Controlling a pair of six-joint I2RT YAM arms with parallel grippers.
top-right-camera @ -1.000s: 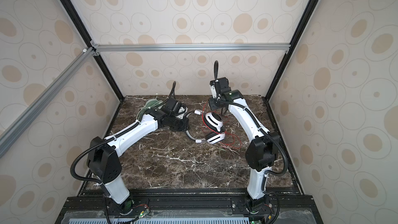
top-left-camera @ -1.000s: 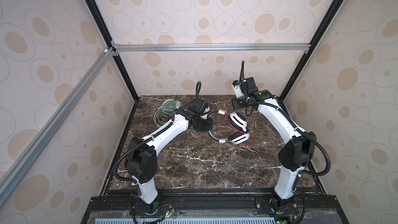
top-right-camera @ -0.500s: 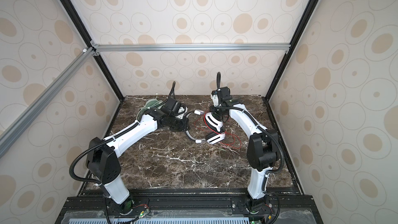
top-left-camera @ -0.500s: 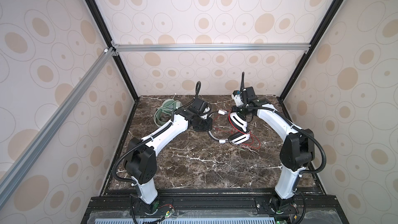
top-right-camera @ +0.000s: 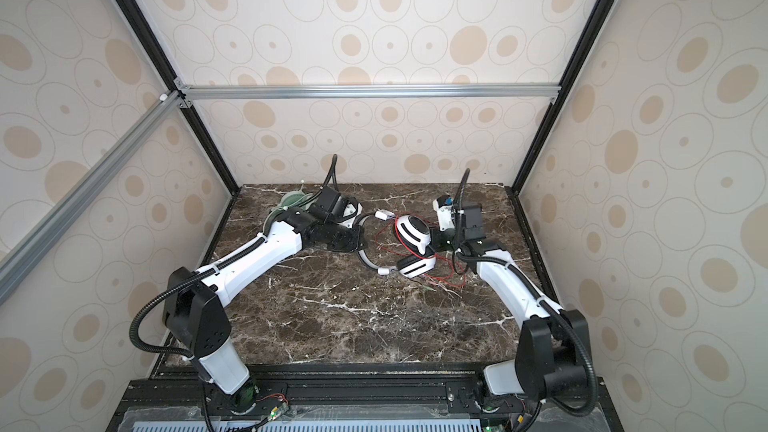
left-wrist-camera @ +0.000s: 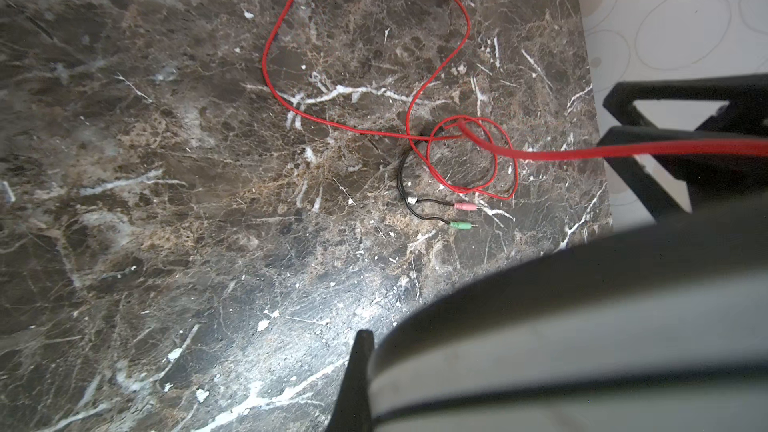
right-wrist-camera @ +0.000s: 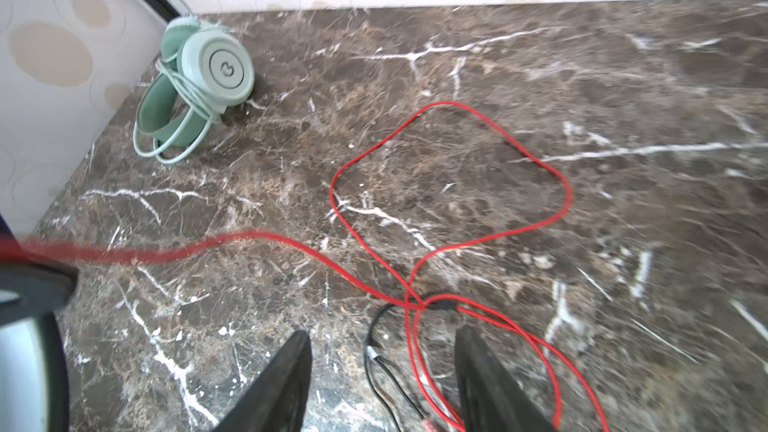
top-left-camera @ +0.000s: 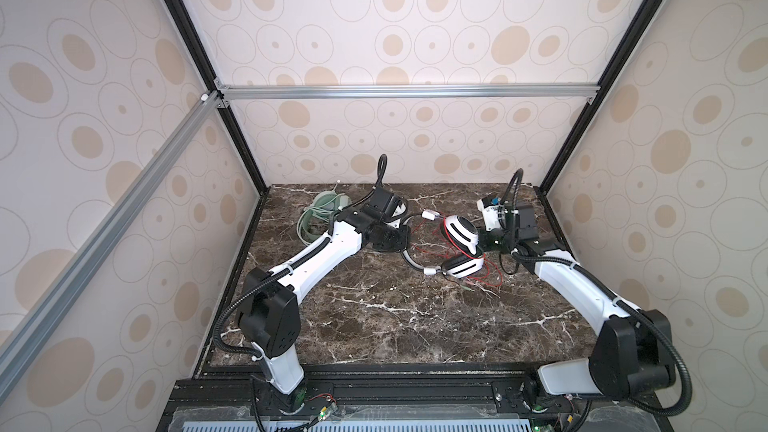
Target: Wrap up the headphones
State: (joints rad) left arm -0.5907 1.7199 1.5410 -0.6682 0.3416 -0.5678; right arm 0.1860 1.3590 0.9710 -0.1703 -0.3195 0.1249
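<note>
Left gripper (top-left-camera: pixel 392 241) is clamped shut on the headband (left-wrist-camera: pixel 582 326) of the white-and-black headset (top-left-camera: pixel 459 234), which is held up in the air over the table with both earcups clear of the marble. Right gripper (right-wrist-camera: pixel 383 331) hangs just beside one earcup with its fingers (right-wrist-camera: pixel 286 384) apart and nothing pinched. The thin red cable (right-wrist-camera: pixel 451 104) runs loose across the marble in open loops, and a couple of strands pass well below those open fingers. The pink plug (left-wrist-camera: pixel 464 206) and green plug (left-wrist-camera: pixel 460 225) lie at the loose end.

Over in the far left corner, the mint-green headset (right-wrist-camera: pixel 208 68) looks done, with its pale cable coiled round it.

So this one looks like a fresh grab before the next winding turn. The trick is to pinch one strand only, and the crossing below the fingers is where two could get caught together. It is better to take the cable close to the headset end, so each turn eats slack rather than dragging the whole tangle. The left hold needs to be firm, or the headset will swing with the pull.
</note>
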